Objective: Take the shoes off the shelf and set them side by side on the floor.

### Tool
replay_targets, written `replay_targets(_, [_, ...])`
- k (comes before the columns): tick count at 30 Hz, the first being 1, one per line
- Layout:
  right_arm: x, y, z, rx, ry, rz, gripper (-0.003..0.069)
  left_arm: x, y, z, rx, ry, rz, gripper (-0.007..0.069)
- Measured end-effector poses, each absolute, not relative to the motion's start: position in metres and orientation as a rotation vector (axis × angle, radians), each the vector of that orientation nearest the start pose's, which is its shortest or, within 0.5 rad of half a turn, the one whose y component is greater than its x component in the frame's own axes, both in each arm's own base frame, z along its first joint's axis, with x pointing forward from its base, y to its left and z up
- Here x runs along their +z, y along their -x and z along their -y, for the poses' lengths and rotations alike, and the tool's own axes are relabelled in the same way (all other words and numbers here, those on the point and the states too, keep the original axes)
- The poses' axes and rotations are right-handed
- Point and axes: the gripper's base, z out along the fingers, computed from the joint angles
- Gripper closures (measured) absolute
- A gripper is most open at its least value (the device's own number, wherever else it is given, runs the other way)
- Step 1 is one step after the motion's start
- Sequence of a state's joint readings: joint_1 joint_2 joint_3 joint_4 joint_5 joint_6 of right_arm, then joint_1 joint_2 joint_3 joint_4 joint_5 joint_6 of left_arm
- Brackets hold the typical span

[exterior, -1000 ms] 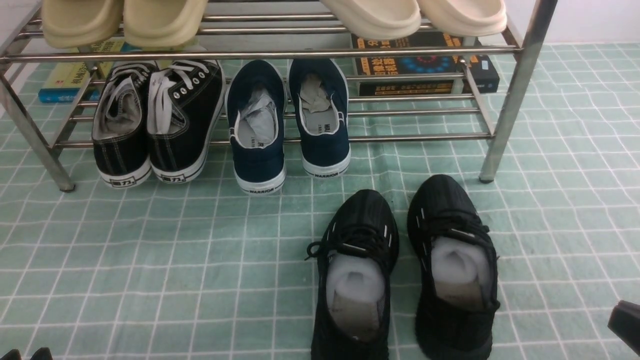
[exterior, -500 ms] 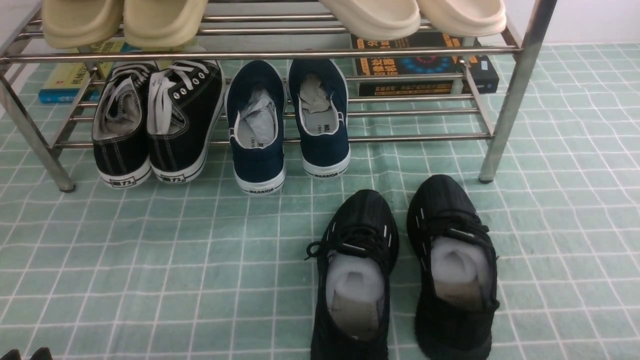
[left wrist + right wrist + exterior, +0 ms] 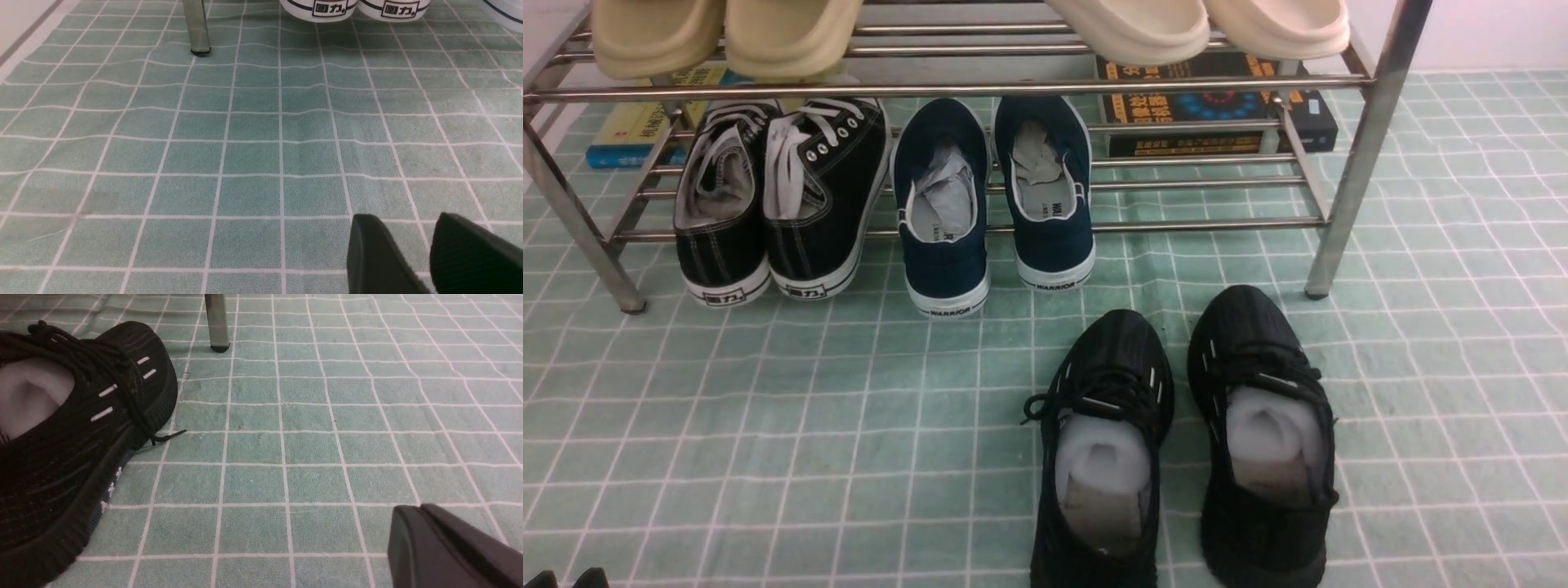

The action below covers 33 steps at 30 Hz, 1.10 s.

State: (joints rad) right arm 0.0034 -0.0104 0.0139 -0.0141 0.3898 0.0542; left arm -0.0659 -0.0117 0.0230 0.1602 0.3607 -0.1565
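Observation:
Both black knit shoes stand side by side on the green gridded floor, toes toward the shelf: one shoe on the left, the other on the right, each with white paper stuffing. The right-hand shoe also fills the left side of the right wrist view. My right gripper is shut and empty, hovering over bare floor well apart from that shoe; it is outside the front view. My left gripper is open with only floor between its fingers, and its tips peek in at the front view's bottom left corner.
On the lower tier sit black canvas sneakers with white laces and navy slip-ons. Beige slippers and cream slides rest on top. Books lie behind the rack. Steel legs stand ahead of each wrist.
The right gripper, visible at the front view's lower right edge one second ago, has withdrawn out of that view. The shoes and left gripper have not moved.

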Motion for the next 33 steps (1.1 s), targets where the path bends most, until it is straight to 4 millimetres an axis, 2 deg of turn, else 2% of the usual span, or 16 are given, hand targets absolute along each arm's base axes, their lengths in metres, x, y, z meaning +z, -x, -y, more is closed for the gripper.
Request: replay_targets(33, [0.174,-0.052,0.0003,0.026,-0.039,-1.877,0.0602,0.174,-0.053,-0.0016,0.002,-0.016,-1.851,0.0383])
